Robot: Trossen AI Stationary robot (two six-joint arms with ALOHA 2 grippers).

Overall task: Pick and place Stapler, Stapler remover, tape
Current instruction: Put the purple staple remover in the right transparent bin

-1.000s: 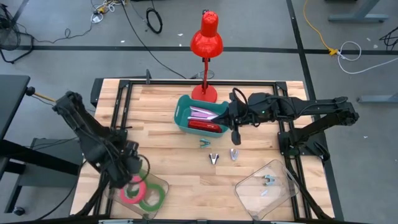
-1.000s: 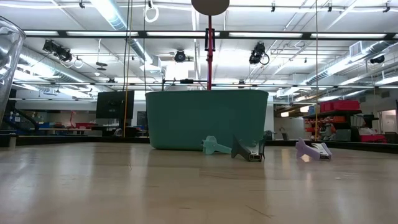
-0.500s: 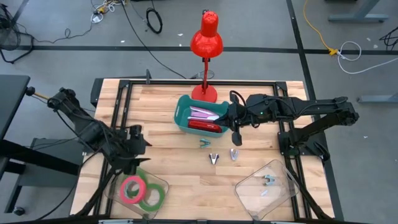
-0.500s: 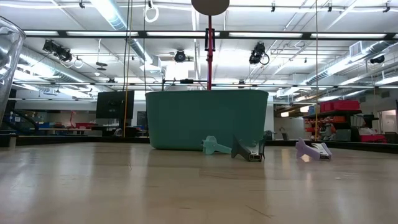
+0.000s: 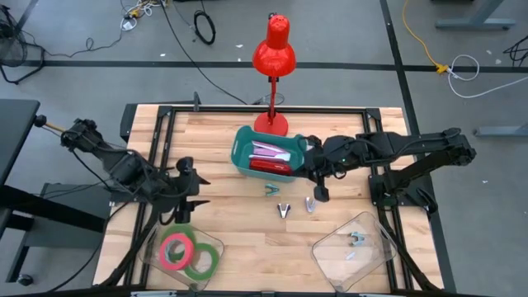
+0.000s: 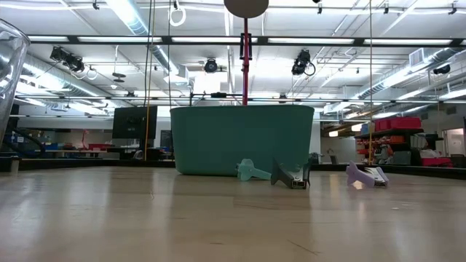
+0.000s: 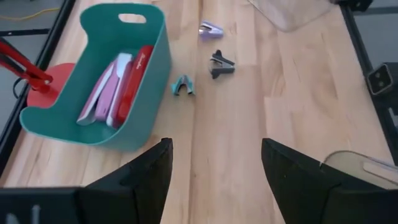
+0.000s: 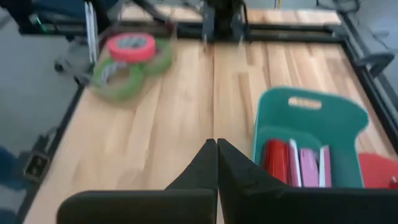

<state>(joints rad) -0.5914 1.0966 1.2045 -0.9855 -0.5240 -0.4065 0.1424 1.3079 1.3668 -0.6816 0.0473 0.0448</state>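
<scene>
A teal bin (image 5: 247,147) at the table's far middle holds a red stapler (image 5: 271,166) and a pink one (image 5: 268,150). Three staple removers lie on the wood in front of it: teal (image 5: 271,190), dark (image 5: 284,209) and purple (image 5: 311,204). A red-pink tape roll (image 5: 175,250) and green rolls (image 5: 200,262) lie in a clear tray (image 5: 216,244) at the near left. My left gripper (image 5: 194,183) is open and empty, left of the removers. My right gripper (image 5: 322,195) is shut and empty, beside the purple remover.
A red desk lamp (image 5: 275,49) stands behind the bin, its base (image 5: 271,124) on the table. A second clear tray (image 5: 371,227) with small items sits at the near right. Black frame rails (image 5: 165,124) run along the table's edges. Bare wood lies between the two trays.
My left gripper has risen from over the clear tray with the tape rolls, gone toward the far edge, and turned toward the table's right. The rolls stay in the tray. My right gripper has shifted a little toward the near edge, by the purple remover.
</scene>
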